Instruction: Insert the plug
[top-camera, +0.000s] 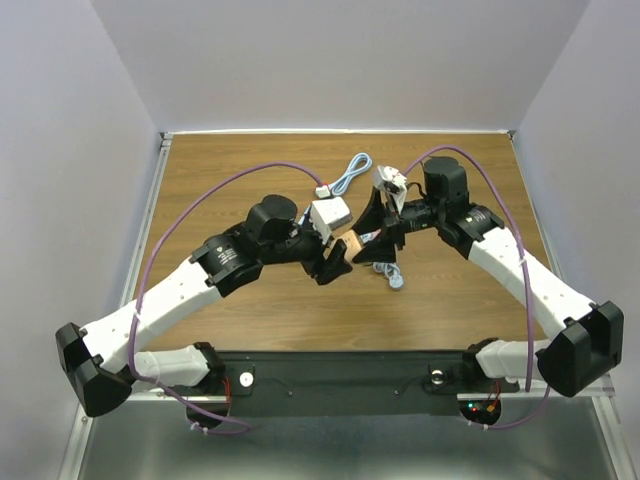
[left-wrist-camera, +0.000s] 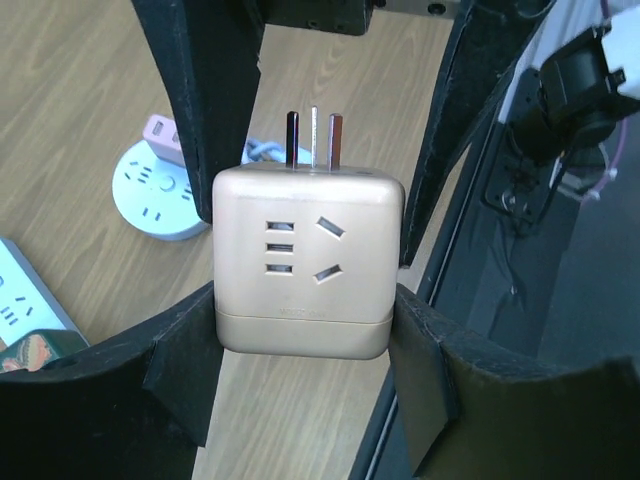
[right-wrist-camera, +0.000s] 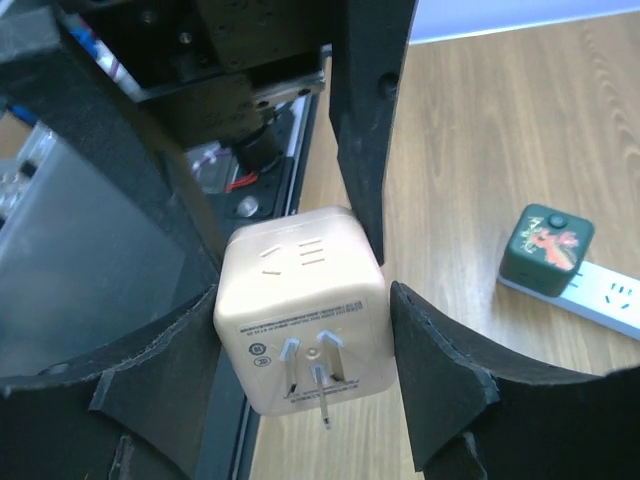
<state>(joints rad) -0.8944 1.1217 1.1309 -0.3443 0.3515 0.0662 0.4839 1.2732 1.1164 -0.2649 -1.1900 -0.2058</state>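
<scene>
The beige plastic cube-shaped adapter plug, its three metal prongs bare, hangs above the brown wooden table, clamped between the right gripper's black fingers. The left gripper flanks it from the opposite side, its fingers opening. A white power strip lies apart on the table.

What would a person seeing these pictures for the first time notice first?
A beige adapter with bare prongs is held above the middle of the table, flanked closely by both the left fingers and the right fingers. On the wood nearby lie a white strip carrying a green cube, and a round white socket.
</scene>
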